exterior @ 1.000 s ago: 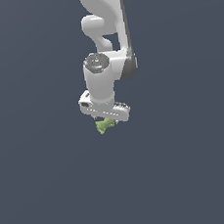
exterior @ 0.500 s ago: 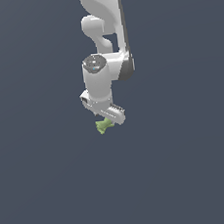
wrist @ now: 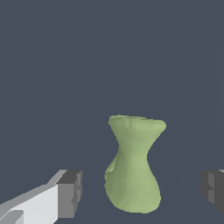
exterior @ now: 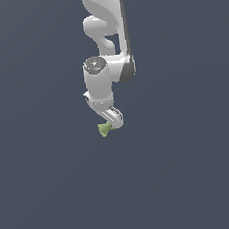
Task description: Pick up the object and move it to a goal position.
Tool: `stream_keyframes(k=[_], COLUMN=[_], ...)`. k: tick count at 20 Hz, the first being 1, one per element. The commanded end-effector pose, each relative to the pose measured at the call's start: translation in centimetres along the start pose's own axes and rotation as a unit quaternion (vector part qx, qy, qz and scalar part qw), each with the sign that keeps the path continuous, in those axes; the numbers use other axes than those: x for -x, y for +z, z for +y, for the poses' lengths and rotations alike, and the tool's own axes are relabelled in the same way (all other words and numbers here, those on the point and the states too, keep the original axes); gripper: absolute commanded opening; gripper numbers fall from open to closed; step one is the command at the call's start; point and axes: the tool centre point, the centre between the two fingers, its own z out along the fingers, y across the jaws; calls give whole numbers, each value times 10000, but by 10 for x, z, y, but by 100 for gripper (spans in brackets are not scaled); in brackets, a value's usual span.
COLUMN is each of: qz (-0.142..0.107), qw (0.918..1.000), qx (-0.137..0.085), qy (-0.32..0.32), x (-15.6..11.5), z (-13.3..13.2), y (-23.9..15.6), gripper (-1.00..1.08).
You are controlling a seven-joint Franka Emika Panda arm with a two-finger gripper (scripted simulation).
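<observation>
The object (exterior: 104,130) is a small olive-green lumpy thing with a narrow waist. In the exterior view it sits just under the white arm's hand. In the wrist view the object (wrist: 133,166) stands between the two dark fingertips, with a clear gap on each side. My gripper (exterior: 110,123) is open around it and neither pad touches it. It also shows in the wrist view (wrist: 141,190), where one finger (wrist: 70,193) is in full sight and the other is cut off by the picture's edge.
A plain dark grey-blue ground (exterior: 55,193) fills both views, with no other objects, edges or markers in sight. The arm (exterior: 104,32) comes down from the top of the exterior view.
The hand has turned about its vertical axis, so it looks narrower in the exterior view. The object has stayed in place under it.
</observation>
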Motion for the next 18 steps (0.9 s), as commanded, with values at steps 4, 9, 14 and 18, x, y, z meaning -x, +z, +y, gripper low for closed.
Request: stream_keyframes(k=[4, 9, 14, 18], qz=[7, 7, 8, 9], qw=[9995, 9994, 9994, 9993], qx=[-19, -20, -20, -19], qy=[311, 349, 352, 365], x=[1, 2, 2, 2], z=[4, 5, 5, 6], y=[3, 3, 11, 29], gripper=[100, 100, 100, 100])
